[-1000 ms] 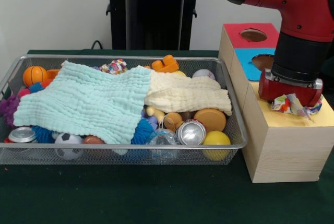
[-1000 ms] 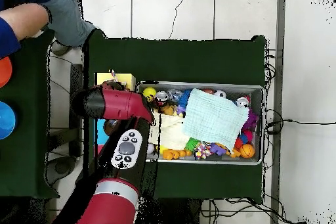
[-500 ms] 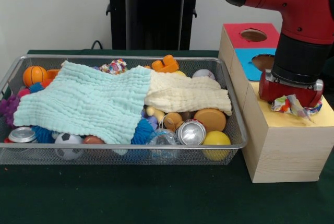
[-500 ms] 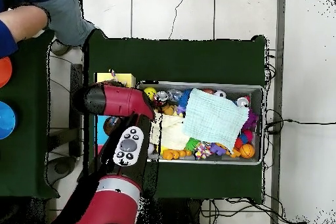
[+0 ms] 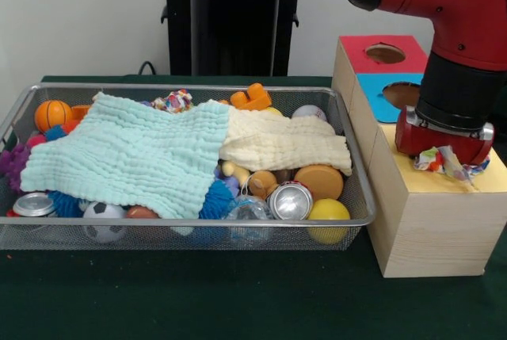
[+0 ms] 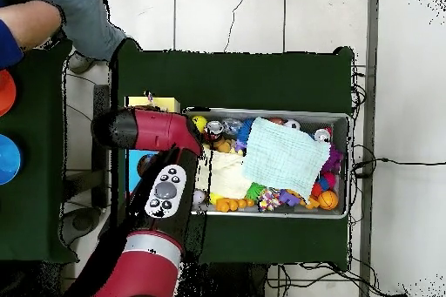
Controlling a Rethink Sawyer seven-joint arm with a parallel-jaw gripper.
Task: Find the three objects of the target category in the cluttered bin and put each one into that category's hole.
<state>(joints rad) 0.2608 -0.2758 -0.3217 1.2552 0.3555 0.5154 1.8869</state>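
Note:
My gripper (image 5: pixel 444 150) hangs low over the yellow top (image 5: pixel 475 185) of the wooden sorting box, at the right of the front view. A crumpled multicoloured fabric toy (image 5: pixel 445 162) pokes out from under it, resting on or just above the yellow surface. The red gripper housing hides how the toy is held. Behind it lie the blue section's hole (image 5: pixel 400 93) and the red section's hole (image 5: pixel 385 53). A similar multicoloured knotted toy (image 5: pixel 173 101) lies at the back of the wire bin (image 5: pixel 182 233). In the overhead view the arm (image 6: pixel 152 132) covers the gripper.
A teal cloth (image 5: pixel 131 154) and a cream cloth (image 5: pixel 281 142) cover much of the bin. Around them lie two cans (image 5: pixel 290 200), a yellow ball (image 5: pixel 328 213), a basketball (image 5: pixel 52 114) and a soccer ball (image 5: pixel 103 217). A person's sleeve (image 6: pixel 35 19) shows at the overhead view's top left.
The arm has barely moved over the yellow section, and the fabric toy is still under it. The bin's contents have not moved.

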